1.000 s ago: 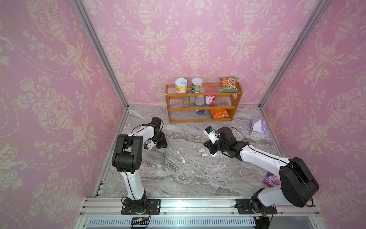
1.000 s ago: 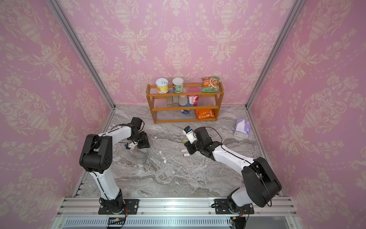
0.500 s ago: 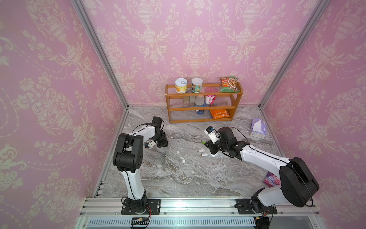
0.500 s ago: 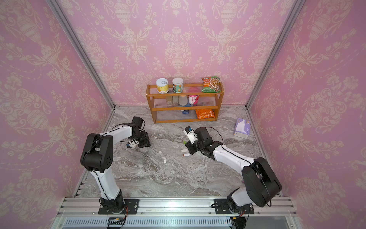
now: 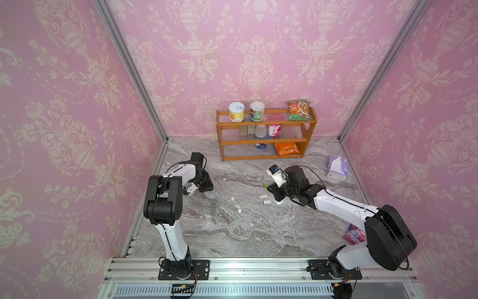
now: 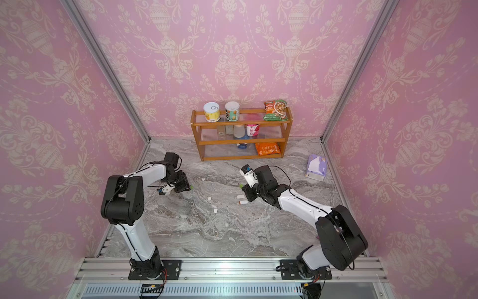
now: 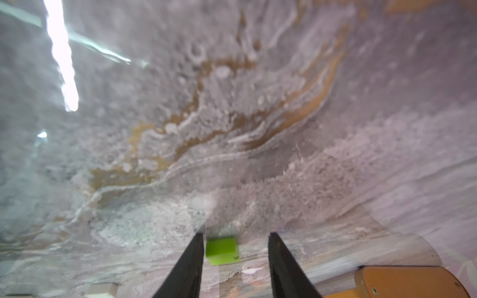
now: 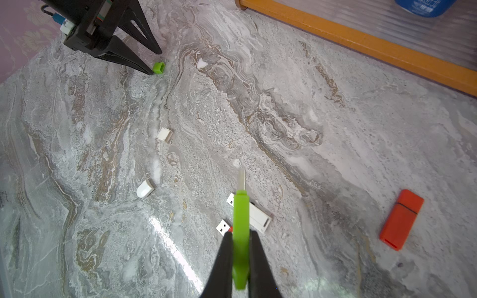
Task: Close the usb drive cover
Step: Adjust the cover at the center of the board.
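Right end effector [image 8: 241, 233] pinches green usb drive [image 8: 241, 206]; left end effector [image 7: 236, 233] stands open at green cover [image 7: 222, 249].

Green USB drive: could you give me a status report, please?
Right gripper shut on green USB drive, plug bare. Left gripper open astride green cap.
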You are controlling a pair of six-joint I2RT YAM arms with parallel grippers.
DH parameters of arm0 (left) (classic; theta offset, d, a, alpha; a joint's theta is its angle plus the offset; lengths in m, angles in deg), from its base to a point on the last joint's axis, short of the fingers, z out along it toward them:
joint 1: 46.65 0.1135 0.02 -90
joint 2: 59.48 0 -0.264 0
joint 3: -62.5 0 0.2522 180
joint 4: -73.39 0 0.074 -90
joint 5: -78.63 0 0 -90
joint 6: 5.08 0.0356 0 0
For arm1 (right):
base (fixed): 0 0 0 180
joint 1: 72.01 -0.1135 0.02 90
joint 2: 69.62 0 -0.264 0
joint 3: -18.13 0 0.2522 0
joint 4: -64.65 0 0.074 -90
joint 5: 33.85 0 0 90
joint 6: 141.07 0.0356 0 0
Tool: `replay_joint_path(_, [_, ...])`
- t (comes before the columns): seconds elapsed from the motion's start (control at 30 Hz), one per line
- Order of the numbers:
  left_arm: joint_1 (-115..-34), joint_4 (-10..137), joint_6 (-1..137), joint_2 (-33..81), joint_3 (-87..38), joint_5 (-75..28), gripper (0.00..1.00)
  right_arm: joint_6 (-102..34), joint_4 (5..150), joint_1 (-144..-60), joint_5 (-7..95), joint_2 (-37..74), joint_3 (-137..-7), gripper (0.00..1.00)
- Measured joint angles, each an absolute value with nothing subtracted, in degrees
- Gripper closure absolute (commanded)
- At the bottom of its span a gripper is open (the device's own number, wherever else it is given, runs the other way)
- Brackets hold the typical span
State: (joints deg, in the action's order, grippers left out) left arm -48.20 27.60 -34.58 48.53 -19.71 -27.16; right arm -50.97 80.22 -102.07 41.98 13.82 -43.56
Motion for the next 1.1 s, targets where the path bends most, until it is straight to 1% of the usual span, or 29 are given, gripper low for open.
replay_joint_path(0.2, [-46.8, 28.2, -34.6, 47.7, -18.5, -27.5, 0.58, -51.0, 80.1, -102.1, 42.0, 13.8, -43.6, 1.00])
replay_joint_path(0.37, [-46.9, 26.4, -34.6, 47.7, -19.8, -28.3, 0.57, -51.0, 80.2, -102.1, 42.0, 13.8, -43.6, 1.00])
replay_joint_path(0.77, [-52.2, 24.9, -34.6, 47.2, -26.0, -28.2, 0.57, -50.8, 79.5, -102.1, 41.8, 13.8, -43.5, 1.00])
replay_joint_path(0.93, [-53.2, 25.1, -34.6, 49.8, -28.9, -28.0, 0.57, -50.8, 79.5, -102.1, 41.8, 13.8, -43.3, 1.00])
replay_joint_path(1.1, [-53.3, 25.3, -34.6, 52.6, -29.1, -27.5, 0.58, -50.9, 79.6, -102.1, 42.0, 13.8, -42.6, 1.00])
